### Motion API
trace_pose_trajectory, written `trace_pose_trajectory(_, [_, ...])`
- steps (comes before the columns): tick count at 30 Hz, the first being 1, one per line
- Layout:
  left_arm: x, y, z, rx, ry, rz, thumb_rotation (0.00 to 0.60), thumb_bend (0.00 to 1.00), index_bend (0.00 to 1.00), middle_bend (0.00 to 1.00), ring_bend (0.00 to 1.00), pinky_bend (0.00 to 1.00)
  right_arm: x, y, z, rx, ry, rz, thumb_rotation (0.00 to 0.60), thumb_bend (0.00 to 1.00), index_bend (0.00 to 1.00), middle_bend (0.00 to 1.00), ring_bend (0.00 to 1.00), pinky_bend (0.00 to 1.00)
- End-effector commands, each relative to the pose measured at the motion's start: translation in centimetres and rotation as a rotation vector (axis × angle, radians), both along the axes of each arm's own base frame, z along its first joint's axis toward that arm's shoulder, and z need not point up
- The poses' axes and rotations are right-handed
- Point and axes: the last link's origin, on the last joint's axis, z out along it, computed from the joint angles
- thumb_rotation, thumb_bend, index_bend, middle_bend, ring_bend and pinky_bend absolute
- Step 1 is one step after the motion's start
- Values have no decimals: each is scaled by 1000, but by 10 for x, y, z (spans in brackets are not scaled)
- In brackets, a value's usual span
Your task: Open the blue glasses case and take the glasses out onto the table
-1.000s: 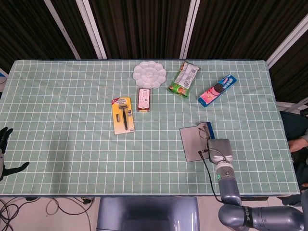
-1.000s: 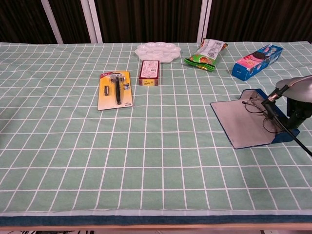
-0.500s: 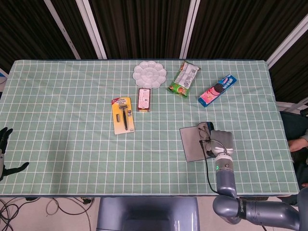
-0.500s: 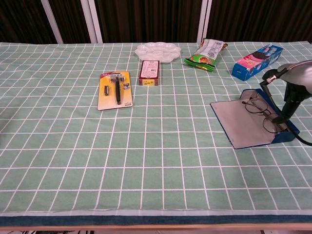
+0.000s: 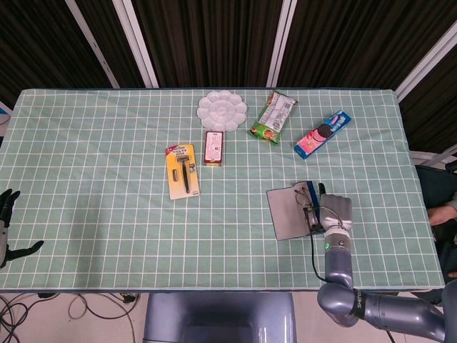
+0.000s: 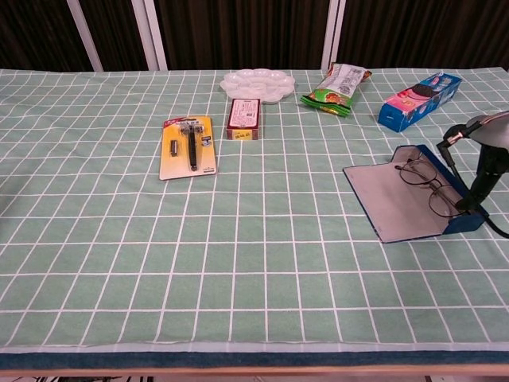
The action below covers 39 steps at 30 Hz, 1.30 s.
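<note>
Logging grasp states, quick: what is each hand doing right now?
Left hand: open, holding nothing, at the table's left edge.
Right hand: at the open blue glasses case; fingers cannot be told.

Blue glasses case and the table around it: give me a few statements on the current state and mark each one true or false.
1. The blue glasses case lies open, its grey lid flat on the green checked tablecloth. True.
2. The thin-framed glasses already lie on the cloth, clear of the case. False: they still sit in the case.
3. The right hand is at the case's far right edge. True.
4. The left hand grips the yellow razor card. False: it is at the table's left edge, holding nothing, fingers apart.
5. The white flower-shaped palette sits beside the open case. False: it is at the far edge of the table, behind the red box.
</note>
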Motion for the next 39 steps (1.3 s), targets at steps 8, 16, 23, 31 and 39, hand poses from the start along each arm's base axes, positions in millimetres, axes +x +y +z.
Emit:
trace_pose_trajectory(8, [0,0,0,4,1,2,600,36,0,0,0,0,-19,-4,9,-23,53,-46,600,244,59,1000,1000,1000])
trace_pose_trajectory(16, [1,-1,0,3,2,2,600,37,0,0,0,0,-32,-9,19,-48,89,-82,600,248,56,1000,1000,1000])
trace_pose_trajectory(23, [1,-1,1,7,-2,4,600,37,0,0,0,0,-38,-22,24,-71,118,-93,600,250,56,1000,1000,1000])
trace_pose_trajectory(31, [0,-1,1,7,1,8,600,37,0,0,0,0,-40,-39,26,-88,140,-110,600,251,56,1000,1000,1000])
trace_pose_trajectory(39, [-1,-1,1,11,4,16,600,37,0,0,0,0,-36,-57,25,-115,141,-92,600,279,86,1000,1000,1000])
